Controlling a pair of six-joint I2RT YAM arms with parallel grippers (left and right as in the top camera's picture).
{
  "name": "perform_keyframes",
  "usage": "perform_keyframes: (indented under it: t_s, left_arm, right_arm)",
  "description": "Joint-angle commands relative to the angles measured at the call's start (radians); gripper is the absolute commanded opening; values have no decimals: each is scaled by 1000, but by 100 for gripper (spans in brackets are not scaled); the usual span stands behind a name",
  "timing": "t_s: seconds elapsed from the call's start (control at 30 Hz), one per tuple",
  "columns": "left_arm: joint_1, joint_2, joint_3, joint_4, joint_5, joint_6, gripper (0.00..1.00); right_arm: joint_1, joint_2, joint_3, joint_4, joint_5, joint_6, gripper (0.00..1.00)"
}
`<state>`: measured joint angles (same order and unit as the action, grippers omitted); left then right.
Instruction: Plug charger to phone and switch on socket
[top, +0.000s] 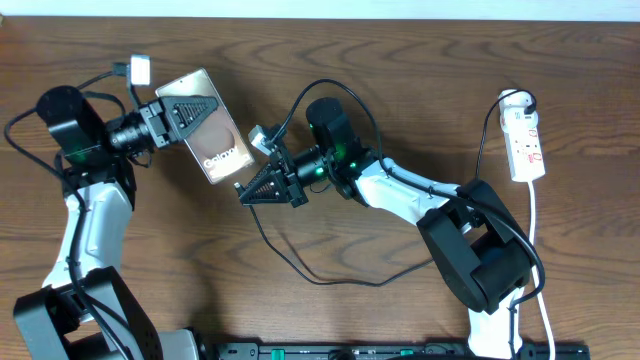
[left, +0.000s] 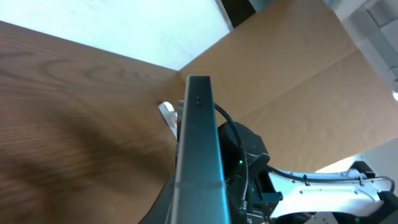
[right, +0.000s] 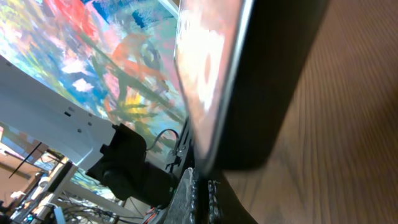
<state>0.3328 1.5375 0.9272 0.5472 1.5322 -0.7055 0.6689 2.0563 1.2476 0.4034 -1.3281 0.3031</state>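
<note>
Slim rectangular dark-framed phone (top: 215, 140) w/ tan screen & white "Galaxy" lettering sits at approx 10 o'clock of the brown wood-grain worktop (top: 400, 80). It is lifted off the worktop, long axis running 11 to 5, screen up in overhead view.

Handling, as a guess: light, rigid, glass front so fragile. Smooth sides prob. slippery, so grip across the flat faces or long edges near the top end, leaving the port end free. It must be braced firm, since a push on the port end will want to pivot it.

Long thin black cable of the charger (top: 300, 272) is limp, no stiffness. It trails in a loop toward 5 o'clock over the worktop. Only the hard plug end gives control, so hold it right behind the tip.

Left tool (top: 198, 113): clamped tight on the phone's upper half from the 9 o'clock side. Left wrist view shows the phone (left: 199, 143) edge-on, rising straight from the grip.

Right tool (top: 250, 188): fingers closed right down, at the phone's 5 o'clock end, just beside it. The charger runs out from it, so I judge it pinches the plug end. The tip itself is hidden, so I can't tell if it's seated. Right wrist view shows the phone's dark edge (right: 261, 81) in its upper middle.

Small elongated white socket strip w/ red switch marks (top: 526, 145) lies at 3 o'clock, well apart, untouched.
</note>
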Motion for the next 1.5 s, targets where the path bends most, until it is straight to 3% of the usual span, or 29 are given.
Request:
perform_keyframes:
  t_s: [0.0,1.47]
  left_arm:
    - [-7,-8,10,8,39,29,8]
    - [-7,-8,10,8,39,58,7]
  right_arm:
    - [-1,1,3,13,2,-1,1]
    - [-22,1,3,102,6,68,1]
